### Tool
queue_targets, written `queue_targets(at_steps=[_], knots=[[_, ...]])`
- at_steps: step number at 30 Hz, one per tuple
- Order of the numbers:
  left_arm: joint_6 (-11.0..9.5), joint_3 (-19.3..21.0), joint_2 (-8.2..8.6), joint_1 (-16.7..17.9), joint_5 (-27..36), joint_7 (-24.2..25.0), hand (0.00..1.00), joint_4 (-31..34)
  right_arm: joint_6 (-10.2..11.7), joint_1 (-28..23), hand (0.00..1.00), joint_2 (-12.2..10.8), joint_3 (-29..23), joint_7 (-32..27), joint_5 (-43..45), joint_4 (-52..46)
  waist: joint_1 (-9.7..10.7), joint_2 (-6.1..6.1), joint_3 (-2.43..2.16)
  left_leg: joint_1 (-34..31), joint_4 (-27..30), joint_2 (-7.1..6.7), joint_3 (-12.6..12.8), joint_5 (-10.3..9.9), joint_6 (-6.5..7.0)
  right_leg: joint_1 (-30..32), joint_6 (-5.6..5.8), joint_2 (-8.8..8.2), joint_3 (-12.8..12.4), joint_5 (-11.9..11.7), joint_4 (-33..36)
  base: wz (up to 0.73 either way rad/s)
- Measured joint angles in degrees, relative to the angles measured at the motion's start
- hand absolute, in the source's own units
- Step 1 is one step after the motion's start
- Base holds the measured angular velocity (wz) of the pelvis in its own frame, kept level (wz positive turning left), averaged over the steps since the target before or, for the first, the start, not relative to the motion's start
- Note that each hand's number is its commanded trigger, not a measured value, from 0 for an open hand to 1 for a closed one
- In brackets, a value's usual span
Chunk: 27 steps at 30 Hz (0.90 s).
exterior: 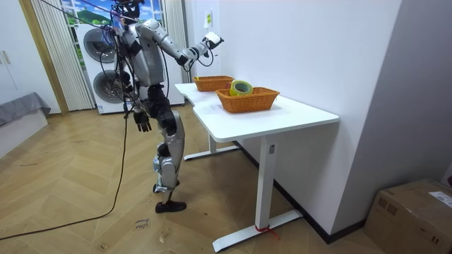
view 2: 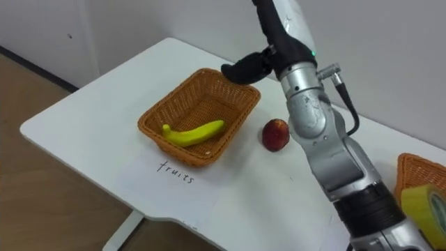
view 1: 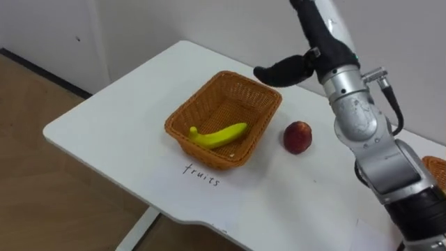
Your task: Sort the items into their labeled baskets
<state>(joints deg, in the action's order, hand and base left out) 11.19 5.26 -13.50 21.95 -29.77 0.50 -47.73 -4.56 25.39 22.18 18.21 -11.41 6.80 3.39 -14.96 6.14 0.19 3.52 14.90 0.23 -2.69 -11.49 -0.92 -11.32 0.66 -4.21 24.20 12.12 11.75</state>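
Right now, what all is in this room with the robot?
white table: one, white, before the robot.
woven wicker basket: one, tan, on table.
yellow banana: one, yellow, inside it.
red apple: one, red, on table beside it.
second wicker basket: one, tan, on table.
yellow tape roll: one, yellow, in second basket.
brown cardboard box: one, brown, on floor.
right hand: one, dark, raised above the table.
left hand: one, dark, hanging down.

A white table (exterior: 300,115) stands on a wood floor (exterior: 85,190). A washing machine (exterior: 97,48) sits at ten o'clock, a cardboard box (exterior: 417,212) at four o'clock.
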Motion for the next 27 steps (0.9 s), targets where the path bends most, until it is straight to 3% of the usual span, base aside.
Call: queue_targets(at_steps=[8, 13, 21, 27], knots=[[-0.6, -2.2, 1.34, 0.8, 0.8, 0.1, 0.0, -0.6, 2.3, -1.5, 0.0, 0.0, -5.5, -2.5, -7.0, 2.9, 2.7, -0.83, 0.27, 1.2, -0.9, -0.08, 0.8, 0.0, 0.2, -0.6, 0.12, -0.21, -0.4, 0.0, -0.1, -0.04], [-1.1, -3.3, 1.9, 0.4, 0.9, 0.1, 0.0, -0.6, 2.5, -1.9, 0.0, 0.0, -7.3, -3.0, -10.4, 5.3, 4.8, -1.43, 0.43, 1.0, -0.9, -0.06, 0.7, 0.0, 0.18, -0.3, 0.14, -0.17, -0.5, 0.0, -0.1, -0.01], [-0.9, -3.4, 1.83, 0.1, 0.9, 0.0, 0.0, -0.2, 2.4, -2.5, 0.0, -0.1, -8.4, -4.1, -20.0, 7.6, 6.5, -2.79, -0.2, 0.9, -1.2, -0.04, 1.2, 0.1, 0.2, 0.2, 0.17, -0.15, -0.8, 0.0, -0.1, -0.02], [-0.2, -3.5, 1.67, -0.7, 1.0, -0.1, 0.0, -0.1, 1.9, -2.5, 0.0, -0.1, -8.4, -4.1, -22.2, 9.6, 6.9, -3.17, -0.26, 0.6, -1.2, -0.02, 1.4, 0.1, 0.2, 0.4, 0.23, -0.16, -0.9, 0.1, -0.2, 0.0]])
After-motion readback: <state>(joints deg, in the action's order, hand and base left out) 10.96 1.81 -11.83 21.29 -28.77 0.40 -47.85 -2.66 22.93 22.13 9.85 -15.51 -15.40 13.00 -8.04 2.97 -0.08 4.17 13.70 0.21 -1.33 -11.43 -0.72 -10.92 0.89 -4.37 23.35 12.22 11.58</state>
